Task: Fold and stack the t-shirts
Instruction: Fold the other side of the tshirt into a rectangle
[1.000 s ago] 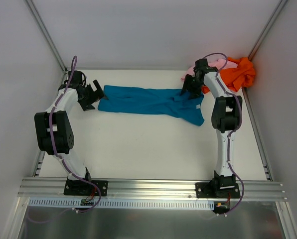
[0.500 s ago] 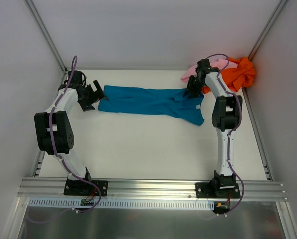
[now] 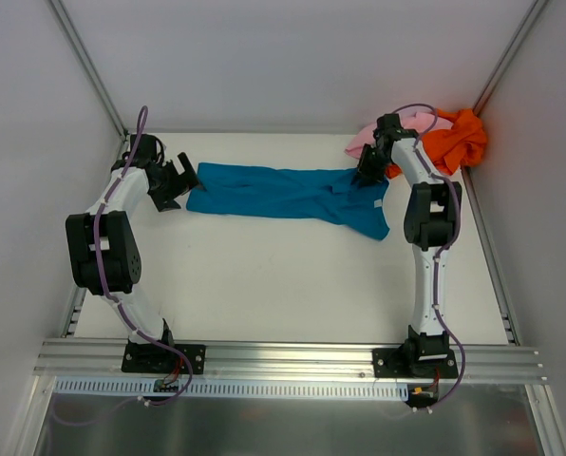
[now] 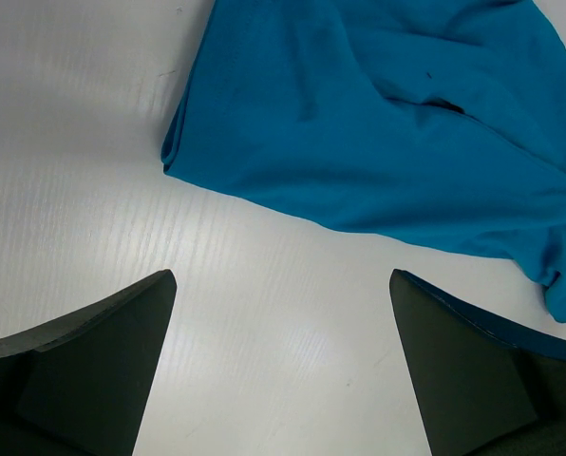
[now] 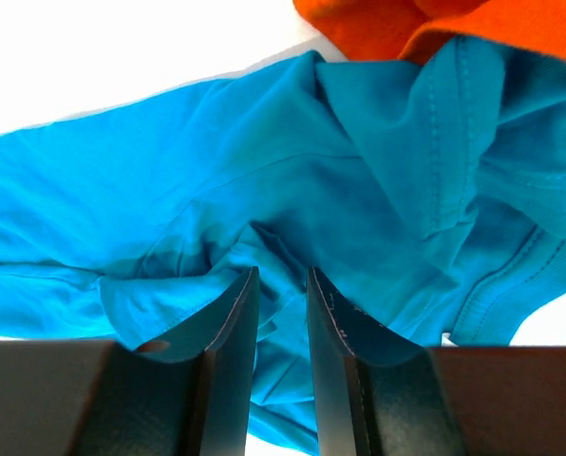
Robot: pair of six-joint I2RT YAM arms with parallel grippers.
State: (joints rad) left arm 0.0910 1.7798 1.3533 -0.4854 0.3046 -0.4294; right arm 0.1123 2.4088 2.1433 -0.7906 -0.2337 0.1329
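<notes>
**Operator:** What cloth is out there, and how many pieces?

**Spotter:** You have three shirts, all soft, plain cloth. One teal shirt (image 3: 292, 195) lies stretched in a long, rumpled band across the far half of the white, faintly ribbed tabletop (image 3: 264, 275). Its hems are stitched, and its right end is puckered into folds. One orange shirt (image 3: 459, 138) sits crumpled in the far right corner. One pink shirt (image 3: 361, 140) is bunched beside it, partly hidden behind your right arm.

**Operator:** And my two end effectors?

**Spotter:** Your left end effector (image 4: 283, 285) hangs over bare tabletop just beside the teal shirt's left edge. Its two dark, wedge-shaped fingers (image 4: 93, 351) are spread wide with nothing between them. Your right end effector (image 5: 281, 285) is down on the teal shirt's right end, near the orange shirt. Its two flat black fingers (image 5: 231, 351) are drawn close together, with a raised fold of teal cloth below the narrow gap.
</notes>
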